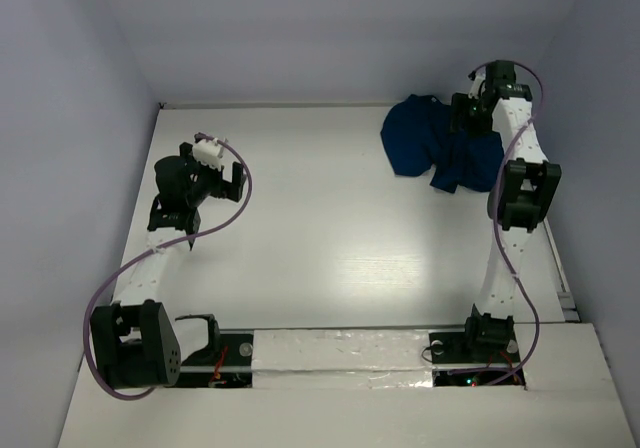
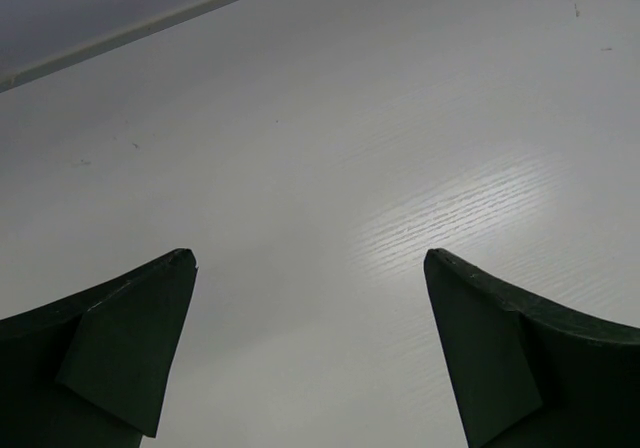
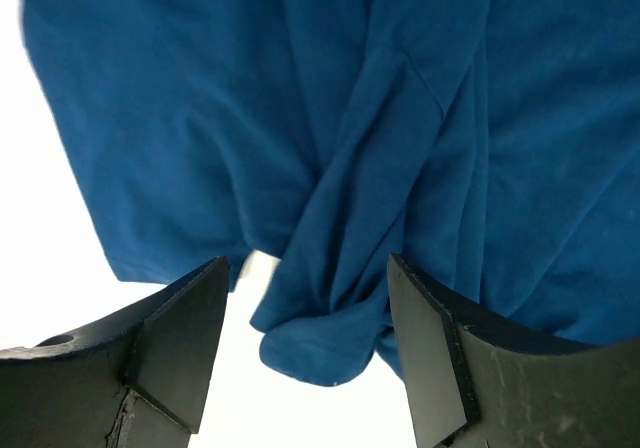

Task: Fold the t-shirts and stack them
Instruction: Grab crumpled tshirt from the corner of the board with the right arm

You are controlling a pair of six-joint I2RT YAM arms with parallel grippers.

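Note:
A crumpled dark blue t-shirt (image 1: 425,140) lies in a heap at the far right of the white table (image 1: 320,228). No white print shows on it. My right gripper (image 1: 472,116) hangs over the heap's right part, open. In the right wrist view the t-shirt (image 3: 340,138) fills most of the frame, and a bunched fold of it lies between the open fingers (image 3: 180,348) of my right gripper (image 3: 308,278). My left gripper (image 1: 222,176) is open and empty above bare table at the left, far from the cloth. In the left wrist view my left gripper (image 2: 310,258) has only table under it.
Pale walls close in the table at the back and both sides. The arm bases and a taped white strip (image 1: 340,353) run along the near edge. A thin seam (image 2: 150,28) marks the far table edge in the left wrist view.

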